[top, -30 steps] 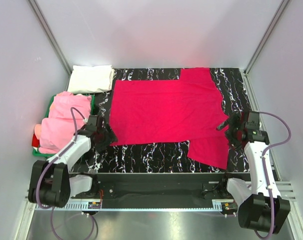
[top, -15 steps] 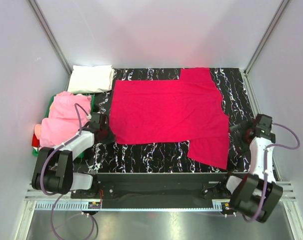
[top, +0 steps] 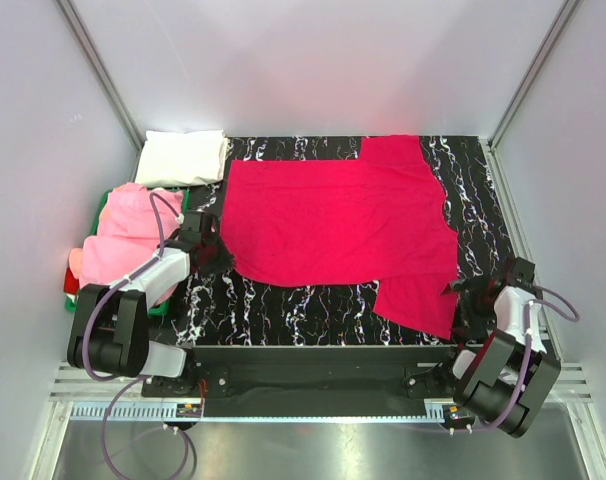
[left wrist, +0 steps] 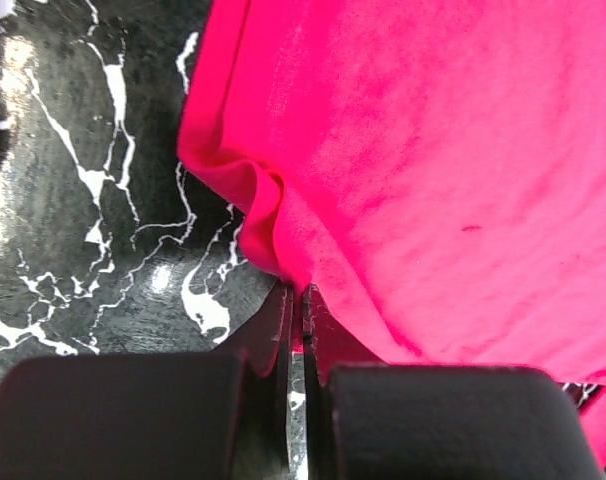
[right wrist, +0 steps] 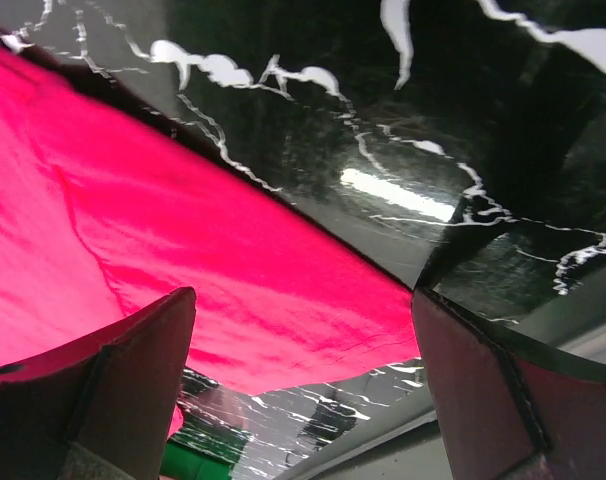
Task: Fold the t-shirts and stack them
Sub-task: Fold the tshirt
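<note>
The crimson-red t-shirt (top: 333, 225) lies spread flat on the black marbled table (top: 283, 300), sleeves at the far and near right. My left gripper (top: 205, 243) sits at its left edge. In the left wrist view the left gripper (left wrist: 298, 295) is shut on a pinched fold of the red t-shirt (left wrist: 433, 170). My right gripper (top: 463, 298) is low beside the near sleeve's corner. In the right wrist view the right gripper (right wrist: 303, 300) is open, with the red t-shirt (right wrist: 183, 250) lying ahead between its fingers (right wrist: 123, 370), not touching them.
A folded white t-shirt (top: 183, 157) lies at the far left corner of the table. A light pink t-shirt (top: 128, 240) is heaped in the green tray (top: 158, 307) off the table's left side. White walls close in on three sides.
The left gripper moved to the shirt's left edge and shut on it. The right arm drew back toward the near right corner, down to the near sleeve.
</note>
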